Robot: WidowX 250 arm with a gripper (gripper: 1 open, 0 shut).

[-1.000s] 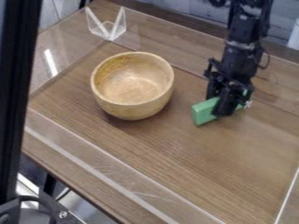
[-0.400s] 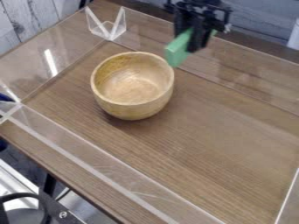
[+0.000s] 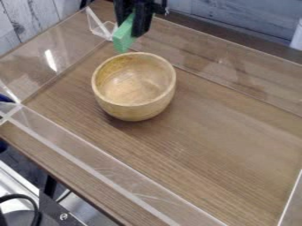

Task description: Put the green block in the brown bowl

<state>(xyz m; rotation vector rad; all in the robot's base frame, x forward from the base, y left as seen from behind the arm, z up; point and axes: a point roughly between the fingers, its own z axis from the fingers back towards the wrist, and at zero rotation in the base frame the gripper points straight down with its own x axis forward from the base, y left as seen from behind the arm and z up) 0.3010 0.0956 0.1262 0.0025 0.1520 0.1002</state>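
The dark pincer (image 3: 133,26) hangs at the top of the view, pointing down, its jaws clamped on the upper end of the small bright green rectangular block (image 3: 122,35), which is lifted clear of the counter and held in the air. The block is a solid, matte green bar with flat faces and no markings that can be made out; it hangs tilted, its lower end pointing down toward the left, and only its lower part shows below the dark fingers. In the picture it sits just above the far rim of the round light-brown wooden bowl (image 3: 134,85), not touching it; whether it is directly over the bowl's opening or somewhat behind it cannot be told from this one view. The bowl has a thick rim and visible grain inside, stands upright on the brown wood-grain counter (image 3: 224,132), and its hollow shows only bare wood. A clear plastic wall (image 3: 71,154) rims the counter along its near and left edges, catching pale reflections, and a small clear plastic piece (image 3: 104,22) stands at the far left corner just beside the pincer in the picture. No brand, label or writing can be read anywhere.
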